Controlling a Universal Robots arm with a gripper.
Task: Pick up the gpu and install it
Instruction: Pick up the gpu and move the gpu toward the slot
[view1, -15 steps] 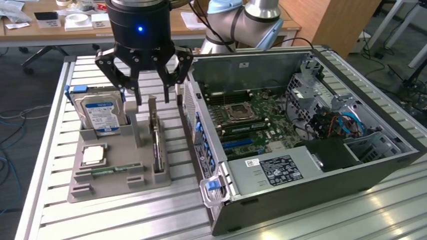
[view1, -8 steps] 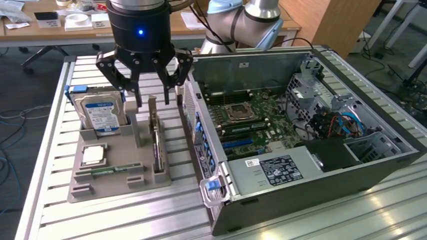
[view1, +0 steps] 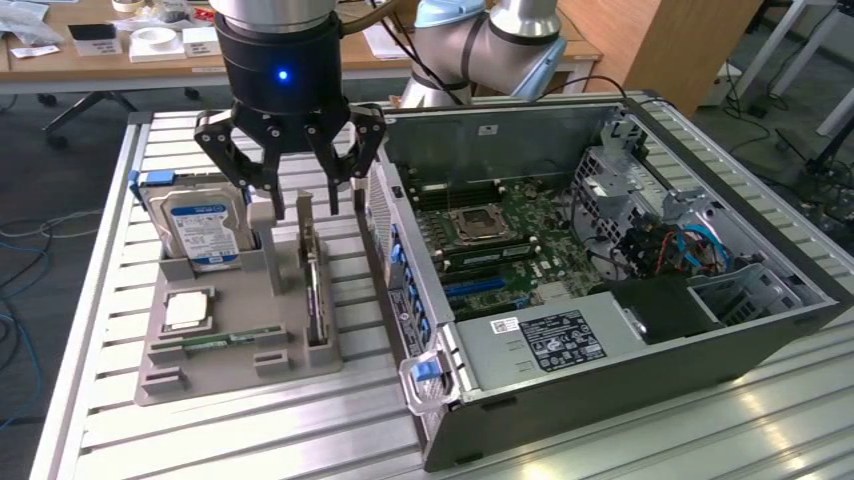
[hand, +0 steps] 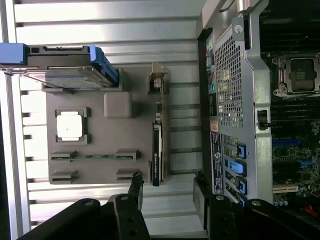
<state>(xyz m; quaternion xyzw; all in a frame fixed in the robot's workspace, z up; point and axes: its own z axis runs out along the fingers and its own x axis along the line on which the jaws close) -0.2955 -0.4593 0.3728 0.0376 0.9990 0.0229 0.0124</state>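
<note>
The gpu stands on edge in a slot of the grey holder tray, a thin dark card with a silver bracket at its far end. My gripper hangs well above the card. It is open, one finger on each side of the card's line, with nothing between them. In the wrist view the gpu runs as a narrow dark strip beyond the fingertips of the gripper. The open computer case lies beside the tray, at the exterior view's right, its motherboard exposed.
The tray also holds a silver hard drive with a blue-white label, a square processor and a narrow green memory stick. The case's perforated rear wall stands close to the gpu. All of this rests on a slatted aluminium table.
</note>
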